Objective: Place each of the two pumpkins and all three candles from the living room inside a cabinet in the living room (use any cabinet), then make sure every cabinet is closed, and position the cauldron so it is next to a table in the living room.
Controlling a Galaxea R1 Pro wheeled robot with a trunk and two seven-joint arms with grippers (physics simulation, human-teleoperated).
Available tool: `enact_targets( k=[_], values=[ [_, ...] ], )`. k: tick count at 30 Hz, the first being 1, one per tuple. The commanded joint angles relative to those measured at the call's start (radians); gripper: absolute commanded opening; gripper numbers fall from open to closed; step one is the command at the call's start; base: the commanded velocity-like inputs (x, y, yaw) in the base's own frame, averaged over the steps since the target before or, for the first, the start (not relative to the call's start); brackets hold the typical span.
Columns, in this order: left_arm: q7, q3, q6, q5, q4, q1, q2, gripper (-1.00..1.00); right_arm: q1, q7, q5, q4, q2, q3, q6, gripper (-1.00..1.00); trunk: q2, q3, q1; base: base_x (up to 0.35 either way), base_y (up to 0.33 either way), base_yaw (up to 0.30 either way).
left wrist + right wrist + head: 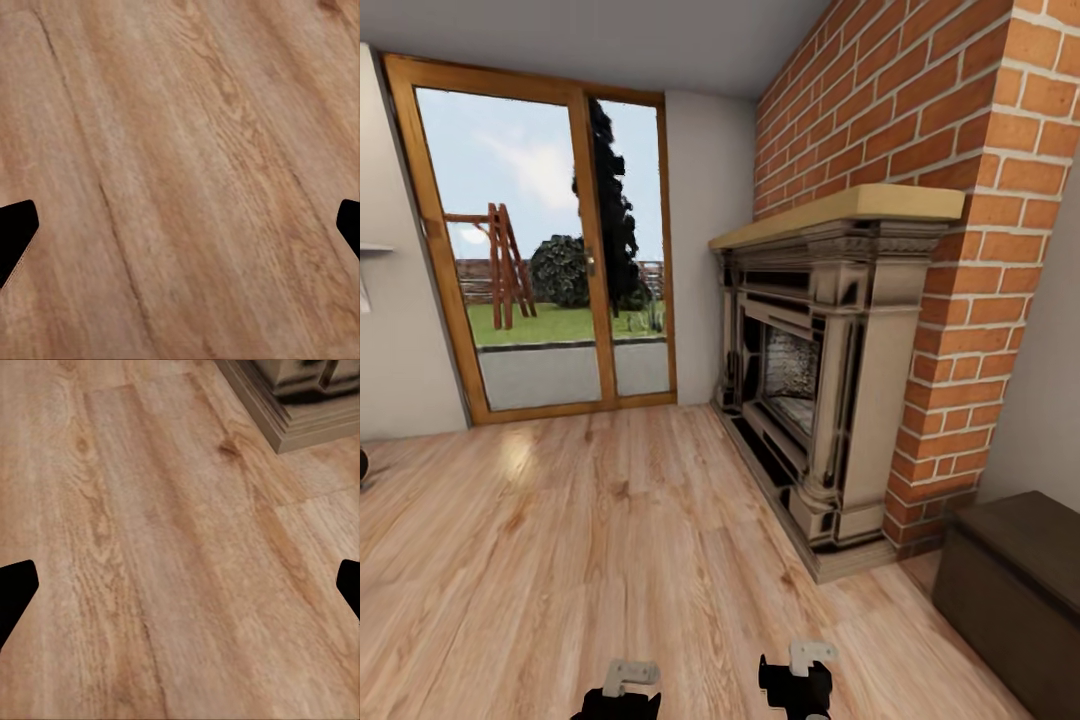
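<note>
I see a pale wooden plank floor (590, 540) running across the room to a red brick chimney wall (880, 110) on my right. A wood-framed glass door (540, 250) stands ahead to the left, with garden behind it. Against the brick sits a carved grey stone fireplace (830, 380) with a light wooden mantel. The long dark-brown wooden cabinet (1015, 590) is at my lower right, just past the fireplace base, its front shut. My left gripper (180, 232) and right gripper (180, 592) hang over bare floor, fingers spread wide apart and holding nothing.
</note>
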Motion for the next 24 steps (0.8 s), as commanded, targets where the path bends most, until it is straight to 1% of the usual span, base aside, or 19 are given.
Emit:
enact_targets(
  k=[1, 6, 9, 11, 17, 24],
  values=[
    [0.004, -0.002, 0.005, 0.010, -0.001, 0.000, 0.000, 1.00, -0.001, -0.006, -0.010, 0.001, 0.000, 0.009, -0.005, 1.00, 0.000, -0.001, 0.000, 0.227, 0.000, 0.002],
    [0.004, -0.002, 0.006, 0.009, -0.001, 0.000, 0.000, 1.00, -0.001, -0.007, -0.010, 0.000, -0.001, 0.009, -0.005, 1.00, 0.000, -0.001, 0.000, 0.144, 0.002, -0.012],
    [0.004, -0.002, 0.006, 0.009, -0.001, 0.000, 0.000, 1.00, -0.001, -0.006, -0.010, 0.000, -0.001, 0.009, -0.005, 1.00, 0.000, -0.001, 0.000, 0.043, 0.067, -0.150],
    [0.003, -0.002, 0.007, 0.009, -0.001, 0.000, 0.001, 1.00, -0.001, 0.000, -0.010, 0.000, -0.001, 0.009, -0.005, 1.00, 0.000, -0.001, 0.000, 0.018, 0.165, -0.232],
    [0.000, -0.002, 0.006, 0.009, -0.001, 0.000, 0.001, 1.00, -0.001, 0.050, -0.011, 0.000, -0.005, 0.007, -0.005, 1.00, 0.000, -0.001, 0.000, 0.005, 0.202, -0.274],
    [-0.001, -0.004, 0.004, 0.009, -0.002, 0.000, 0.002, 1.00, -0.001, 0.064, -0.011, 0.000, -0.008, 0.007, -0.005, 1.00, 0.000, -0.001, 0.000, 0.001, 0.043, -0.289]
  ],
)
